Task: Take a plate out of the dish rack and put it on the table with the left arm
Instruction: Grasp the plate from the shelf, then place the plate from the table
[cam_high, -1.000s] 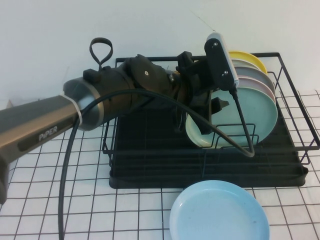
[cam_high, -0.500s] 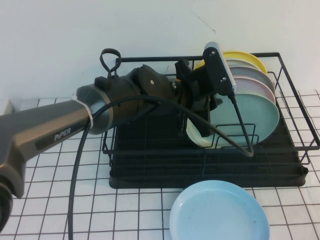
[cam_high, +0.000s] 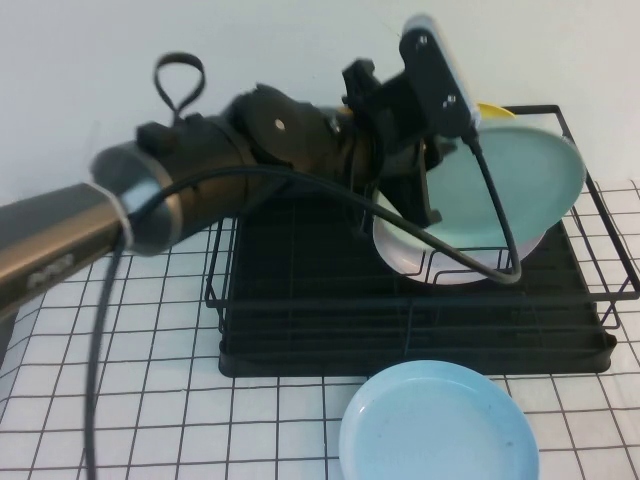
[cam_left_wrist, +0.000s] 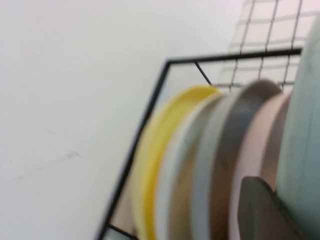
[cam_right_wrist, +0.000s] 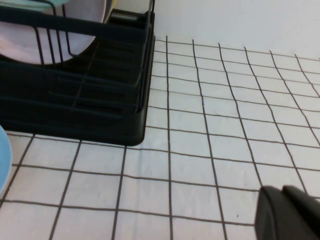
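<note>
The plate (cam_high: 500, 185), pale mint green, is tilted up above the rack's (cam_high: 300, 345) wire dividers, its upper rim near the rack's top bar and its lower part lifted clear of the slot. The left gripper (cam_high: 425, 190) is clamped on the plate's left edge. In the left wrist view the plate (cam_left_wrist: 302, 140) fills the edge of the frame as a pale green slab, with one dark finger (cam_left_wrist: 262, 210) pressed against it.

Below the plate a pale pink plate (cam_high: 420, 262) stands in the dividers, leaning the same way. A sliver of a yellow plate (cam_high: 497, 111) shows behind the mint one at the rack's back. The left wrist view shows the rest of the stack on edge: the yellow plate (cam_left_wrist: 162, 165), then a whitish one (cam_left_wrist: 182, 170), a grey one (cam_left_wrist: 227, 150) and the pink one (cam_left_wrist: 255, 145), all close together.

The left arm (cam_high: 200, 190) reaches in from the left over the table (cam_high: 120, 380), its cable looping down across the rack's front wires.

A sky-blue plate (cam_high: 438, 425) lies flat on the table just in front of the rack, near its right half.

The right gripper (cam_right_wrist: 292, 212) shows only as a dark tip low over the table, beside the rack's (cam_right_wrist: 75, 100) corner; it is closed.
</note>
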